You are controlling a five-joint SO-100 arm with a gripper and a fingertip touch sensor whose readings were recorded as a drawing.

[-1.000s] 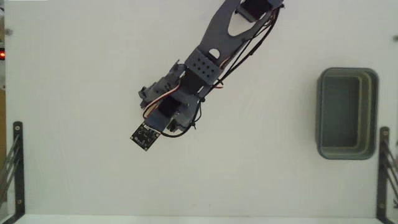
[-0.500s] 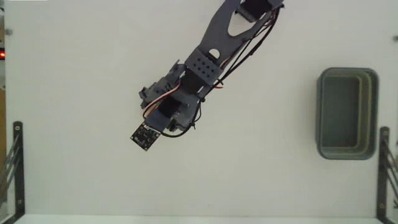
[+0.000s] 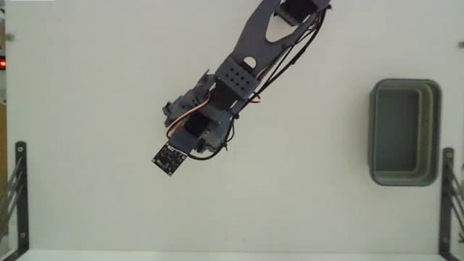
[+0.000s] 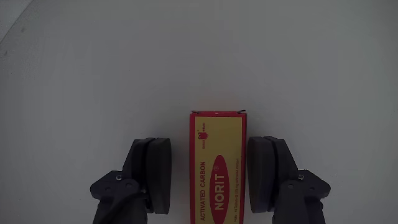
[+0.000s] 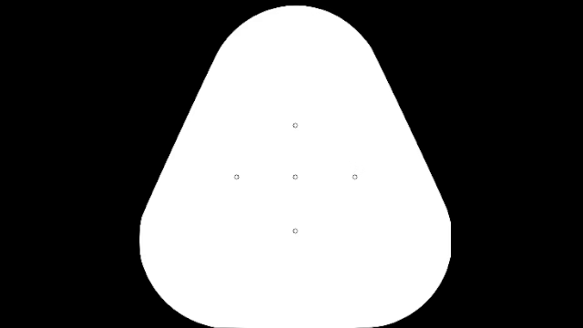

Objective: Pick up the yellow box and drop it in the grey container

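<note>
End effector: in the wrist view the end effector (image 4: pixel 211 180) sits at the bottom of the frame with its two dark fingers (image 4: pixel 152 174) spread apart, released, one on each side of the yellow box; the left finger shows a clear gap to the box, the right one stands just beside it, and contact there cannot be told.
Yellow box: the yellow box (image 4: pixel 216 168) lies flat on the table between the fingers, lower centre of the wrist view, its red-edged short end pointing up the frame and a red oval mark on its face; in the fixed view it is hidden under the arm.
Arm: in the fixed view the arm (image 3: pixel 243 69) reaches from the top edge down to the left of centre.
Grey container: the grey container (image 3: pixel 435 130) stands at the right edge of the fixed view, well apart from the arm.
Table: white table (image 3: pixel 87 109), plain surface in both views.
</note>
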